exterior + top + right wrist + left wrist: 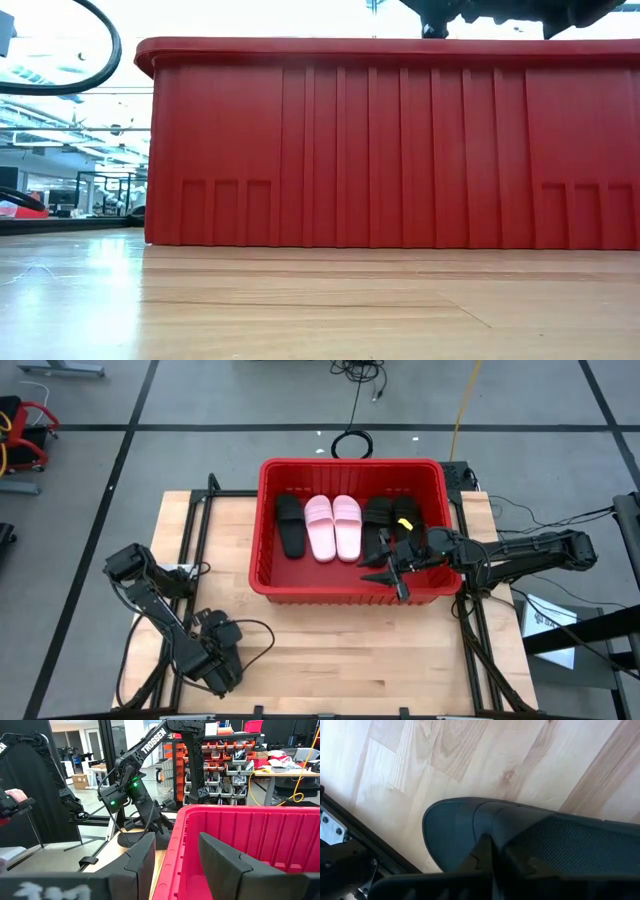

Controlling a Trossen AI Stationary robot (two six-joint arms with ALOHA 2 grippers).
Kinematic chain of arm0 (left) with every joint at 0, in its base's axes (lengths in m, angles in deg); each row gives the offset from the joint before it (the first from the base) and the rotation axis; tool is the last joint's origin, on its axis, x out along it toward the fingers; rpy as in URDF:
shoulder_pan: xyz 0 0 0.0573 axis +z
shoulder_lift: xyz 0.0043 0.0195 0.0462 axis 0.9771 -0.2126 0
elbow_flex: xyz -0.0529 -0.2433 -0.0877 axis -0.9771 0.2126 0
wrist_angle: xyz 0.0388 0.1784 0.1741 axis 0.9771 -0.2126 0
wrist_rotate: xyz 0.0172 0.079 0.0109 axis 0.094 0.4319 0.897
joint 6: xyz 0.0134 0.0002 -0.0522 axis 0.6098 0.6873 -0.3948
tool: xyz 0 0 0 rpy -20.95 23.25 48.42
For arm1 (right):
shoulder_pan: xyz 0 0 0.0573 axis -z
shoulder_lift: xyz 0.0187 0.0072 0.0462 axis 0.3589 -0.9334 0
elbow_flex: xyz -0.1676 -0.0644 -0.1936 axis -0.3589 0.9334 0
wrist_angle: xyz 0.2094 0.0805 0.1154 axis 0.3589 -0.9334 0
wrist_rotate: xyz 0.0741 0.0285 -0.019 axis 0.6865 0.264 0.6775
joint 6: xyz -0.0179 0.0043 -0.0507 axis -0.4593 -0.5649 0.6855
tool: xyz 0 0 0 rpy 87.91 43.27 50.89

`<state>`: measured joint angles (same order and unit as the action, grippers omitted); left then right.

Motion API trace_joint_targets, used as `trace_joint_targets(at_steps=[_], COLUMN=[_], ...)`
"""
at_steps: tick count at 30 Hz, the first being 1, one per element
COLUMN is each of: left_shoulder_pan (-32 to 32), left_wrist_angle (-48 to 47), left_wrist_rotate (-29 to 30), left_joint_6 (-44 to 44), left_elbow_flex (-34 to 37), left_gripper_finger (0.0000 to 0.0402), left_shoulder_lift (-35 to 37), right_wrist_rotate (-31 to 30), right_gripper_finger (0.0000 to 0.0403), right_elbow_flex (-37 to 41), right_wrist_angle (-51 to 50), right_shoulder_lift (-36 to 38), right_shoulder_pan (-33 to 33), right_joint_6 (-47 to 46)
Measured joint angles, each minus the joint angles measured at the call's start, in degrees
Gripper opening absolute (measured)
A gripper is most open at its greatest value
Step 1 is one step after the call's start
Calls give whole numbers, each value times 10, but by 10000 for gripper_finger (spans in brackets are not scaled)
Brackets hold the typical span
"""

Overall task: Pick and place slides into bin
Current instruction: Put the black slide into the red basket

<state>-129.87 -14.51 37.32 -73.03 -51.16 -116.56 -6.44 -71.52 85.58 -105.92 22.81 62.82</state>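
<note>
The red bin (262, 575) stands at the table's far middle. In it lie one black slide (290, 525) at the left, two pale pink slides (333, 526) in the middle and black slides (390, 513) at the right. My right gripper (385, 572) is open and empty. It hovers above the bin's near right part, and in the right wrist view (176, 845) its fingers stand on either side of the bin's rim (175, 851). My left gripper (222, 665) is shut on a black slide's strap, low over the table near its near left corner.
Bare wooden tabletop (340, 650) lies between the bin and the near edge. In the low view the bin's ribbed near wall (390, 150) fills most of the picture. Cables and a black frame run along the table's left and right sides.
</note>
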Motion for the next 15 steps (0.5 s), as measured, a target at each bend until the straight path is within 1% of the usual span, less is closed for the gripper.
trace_joint_targets(at_steps=[6, 11, 15], left_shoulder_pan=[0, 0, 1], left_wrist_angle=[-1, -22, -38], left_wrist_rotate=[0, 0, 0], left_joint_6=[4, 3, 3], left_elbow_flex=[0, 0, -1], left_gripper_finger=[15, 4, 11], left_shoulder_lift=[0, 1, 10], right_wrist_rotate=[0, 0, 0], right_gripper_finger=[141, 141, 141], right_elbow_flex=[0, 0, 0], right_wrist_angle=[0, 0, 0], right_shoulder_lift=[0, 0, 0], right_shoulder_pan=[0, 0, 0], right_joint_6=[0, 0, 0])
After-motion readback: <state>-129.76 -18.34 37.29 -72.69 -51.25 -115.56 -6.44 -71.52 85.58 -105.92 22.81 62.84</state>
